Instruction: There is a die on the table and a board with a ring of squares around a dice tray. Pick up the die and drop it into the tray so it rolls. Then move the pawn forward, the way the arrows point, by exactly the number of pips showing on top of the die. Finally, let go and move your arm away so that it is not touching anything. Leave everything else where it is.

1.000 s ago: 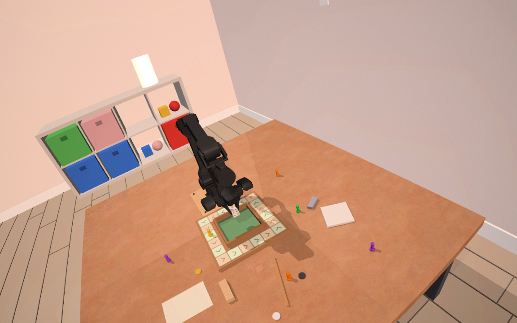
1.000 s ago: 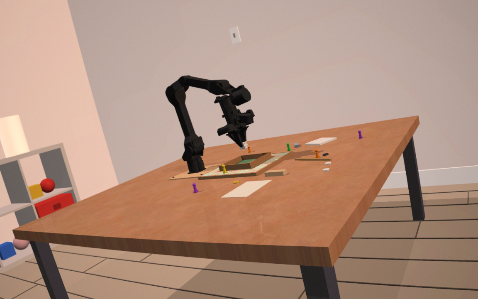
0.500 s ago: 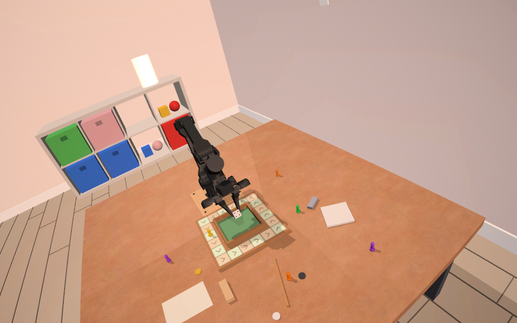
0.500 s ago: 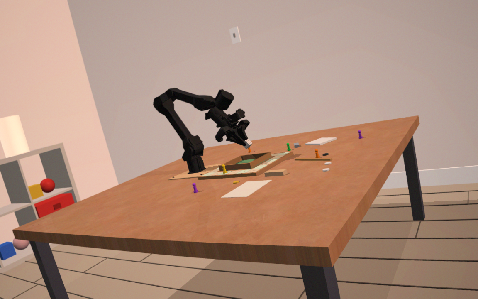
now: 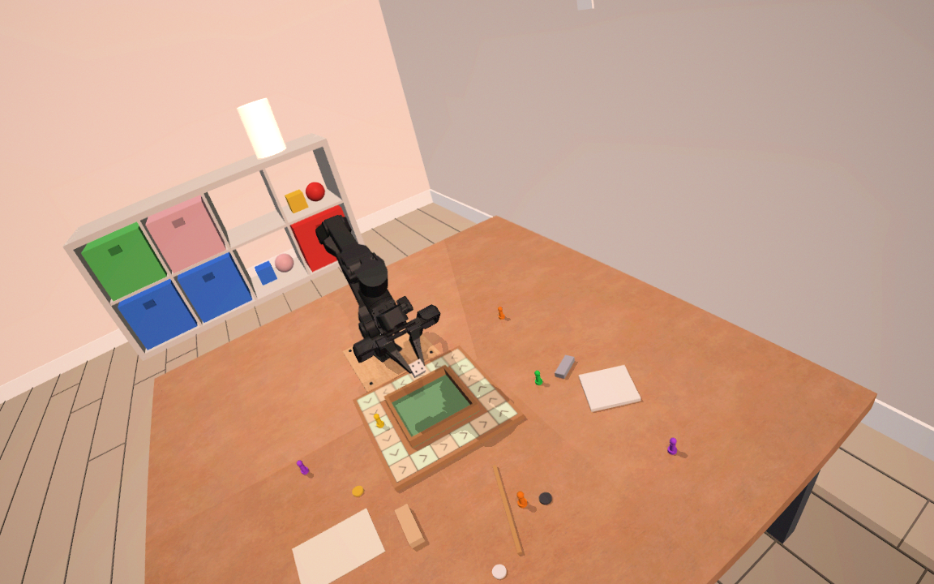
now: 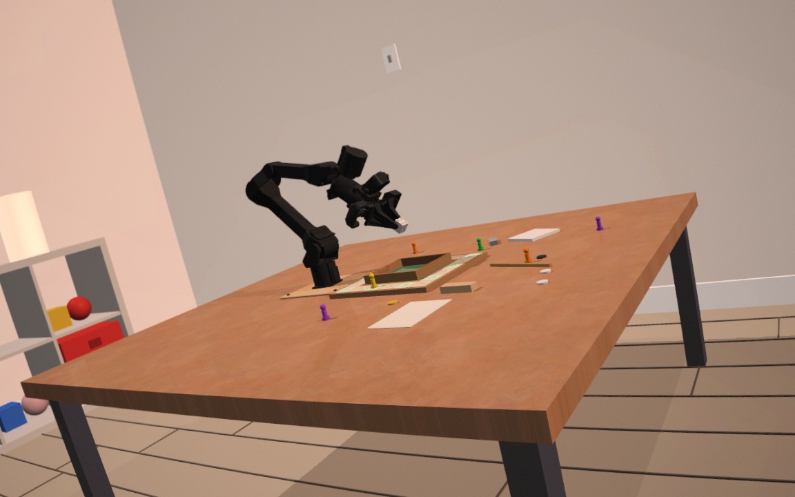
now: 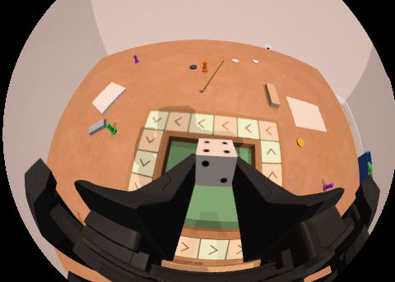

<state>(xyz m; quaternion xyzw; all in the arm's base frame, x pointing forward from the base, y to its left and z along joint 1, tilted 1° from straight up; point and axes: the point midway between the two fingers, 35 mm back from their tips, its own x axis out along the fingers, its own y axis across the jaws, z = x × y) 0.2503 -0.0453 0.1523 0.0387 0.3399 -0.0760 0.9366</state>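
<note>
1. Black parallel-jaw gripper [image 7: 217, 169] is clamped on the white cube die w/ black pips [image 7: 217, 162]. Jaws sit partway closed, one black finger [image 7: 174, 195] on each side face of the die. Wrist view: die fills the gap betw. the tips, a four-pip face twd the far side, a two-pip face twd the lens.

2. Die is airborne, not on the table. Exterior view: die [image 6: 401, 223] hangs well above the wood-walled, green-floored dice tray [image 6: 425, 261], gripper pitched fwd and down.

3. Key relation: where the die sits vs the tray opening. Wrist view: green tray floor [image 7: 213, 208] shows directly below and behind the die, at 6 o'clock from it; tray's far wall and the far row of arrow squares lie at 12 o'clock. Top view: die [image 5: 417, 367] appears near the tray's arm-side corner, not its centre; parallax makes the exact overhang hard to call.

4. Judgement: step in hand is the carry-to-drop. Release here prob. lands inside but close to the near wall; a small nudge twd 12 o'clock (wrist view) would centre it and give room to roll.

5. Die is a cube, so no long axis to mind; height looks enough for a tumble.

6. Yellow pawn [image 5: 378, 419] stands on a square of the square board w/ cream and pale-green arrow tiles [image 5: 423, 457], at 9 o'clock of the tray in top view, well apart from the gripper. Not yet moved.

7. Risk: die bouncing off the tray wall onto the tile ring.
</note>
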